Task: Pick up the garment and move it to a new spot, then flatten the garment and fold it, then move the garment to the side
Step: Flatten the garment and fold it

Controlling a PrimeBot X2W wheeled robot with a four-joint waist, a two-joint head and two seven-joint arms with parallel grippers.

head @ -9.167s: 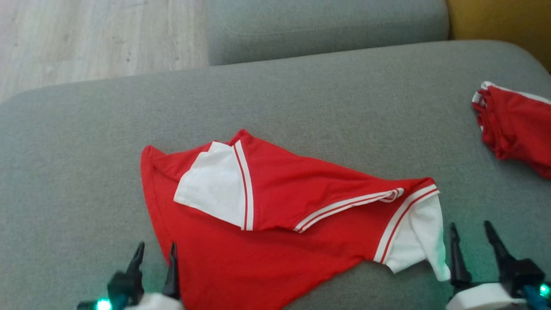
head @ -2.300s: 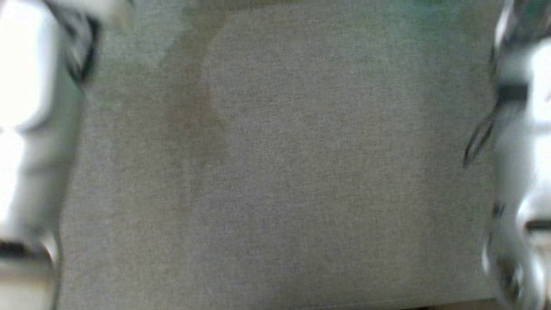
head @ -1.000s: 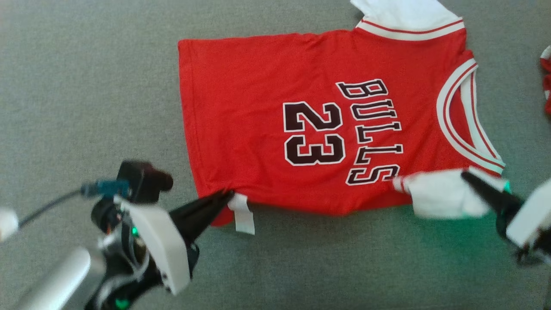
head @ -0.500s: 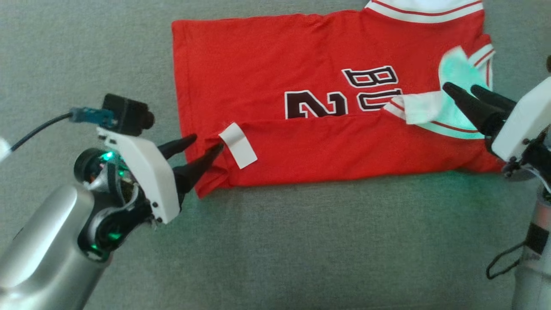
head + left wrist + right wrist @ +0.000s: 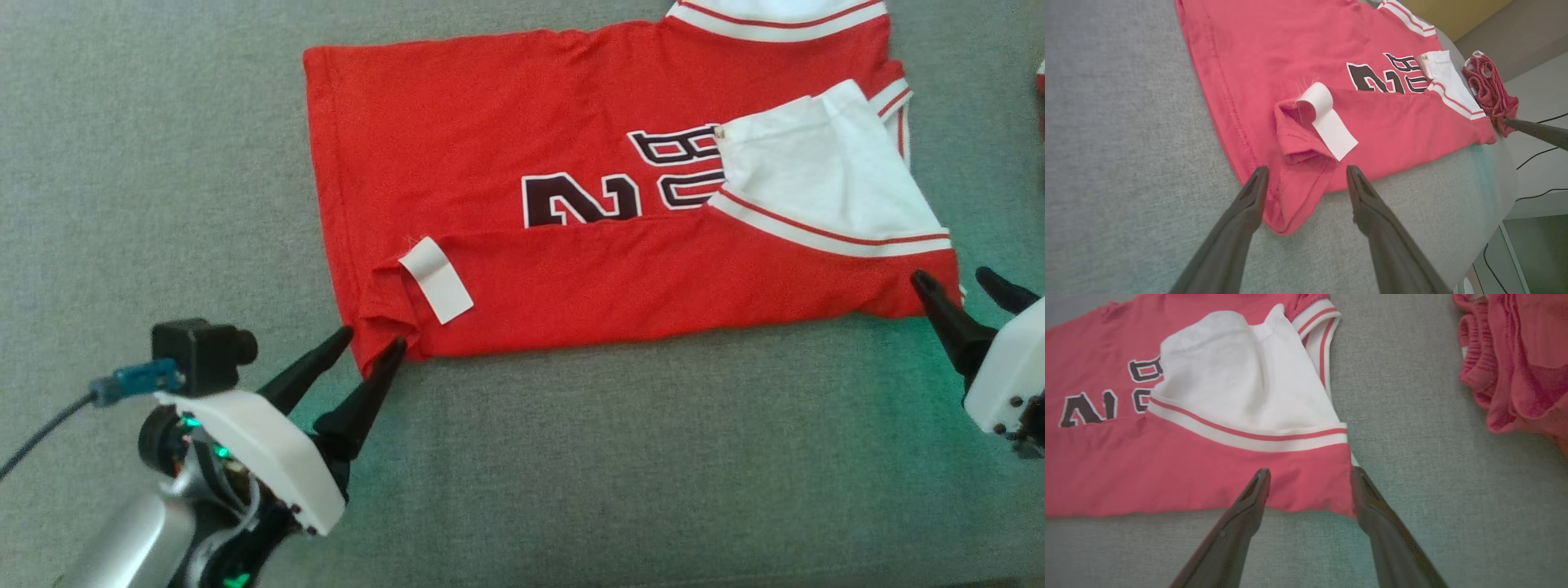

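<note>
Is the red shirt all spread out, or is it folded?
Folded once. On the red shirt, the near edge lies turned over the front, hiding half the black number; a white sleeve lies on top.

Left claw (image 5: 375, 336), right claw (image 5: 949, 274): jaws wide apart

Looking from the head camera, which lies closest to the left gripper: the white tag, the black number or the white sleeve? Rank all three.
1. White tag, just above the left gripper.
2. Black number, at the garment's middle.
3. White sleeve, far right.
</note>
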